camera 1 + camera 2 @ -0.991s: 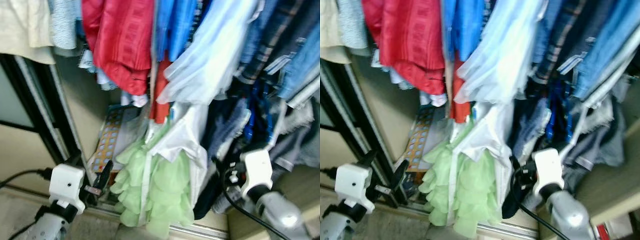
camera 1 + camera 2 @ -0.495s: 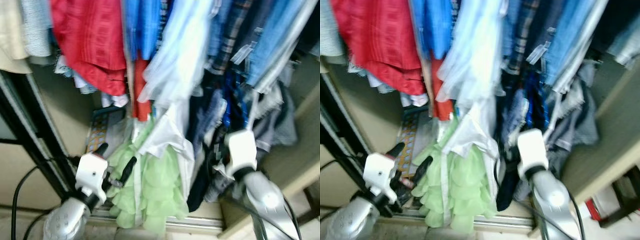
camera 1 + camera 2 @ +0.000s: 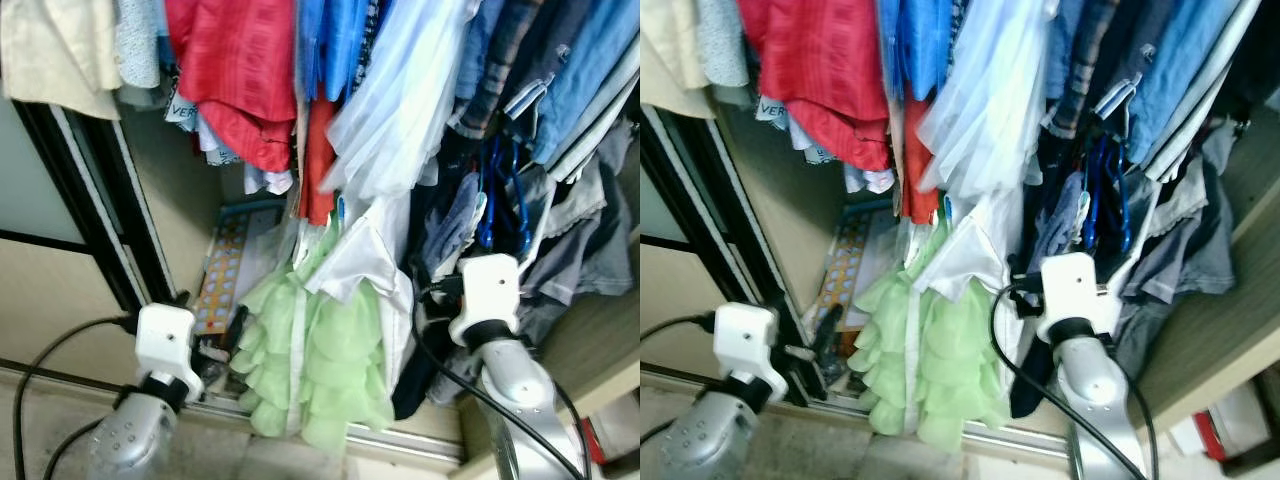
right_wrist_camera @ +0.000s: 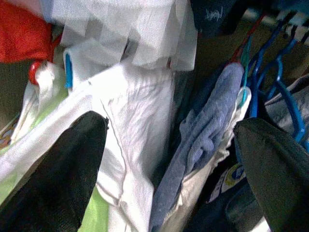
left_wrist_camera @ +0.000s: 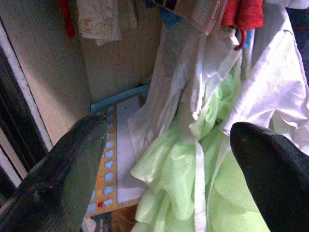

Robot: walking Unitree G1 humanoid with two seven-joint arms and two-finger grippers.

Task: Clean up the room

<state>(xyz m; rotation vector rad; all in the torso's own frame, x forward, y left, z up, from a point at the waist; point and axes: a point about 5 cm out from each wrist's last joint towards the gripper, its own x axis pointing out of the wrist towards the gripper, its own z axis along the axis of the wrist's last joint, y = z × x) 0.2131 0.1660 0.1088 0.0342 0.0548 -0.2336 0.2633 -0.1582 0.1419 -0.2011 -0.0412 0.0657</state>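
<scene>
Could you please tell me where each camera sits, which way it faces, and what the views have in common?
Left eye and right eye views: on the head, looking forward and down into a wardrobe; both silver arms show.
Left wrist view: along the open left gripper toward the green ruffled garment.
Right wrist view: along the open right gripper toward a white garment.
All views share the green ruffled garment.

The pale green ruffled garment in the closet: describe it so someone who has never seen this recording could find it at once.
Start at the crowded row of hanging clothes in the open closet and drop below the red garment and the sheer pale blue one. The pale green ruffled garment hangs lowest, almost reaching the sliding-door track. It alone is light green, with tiered frills and a white strip down its front.
</scene>
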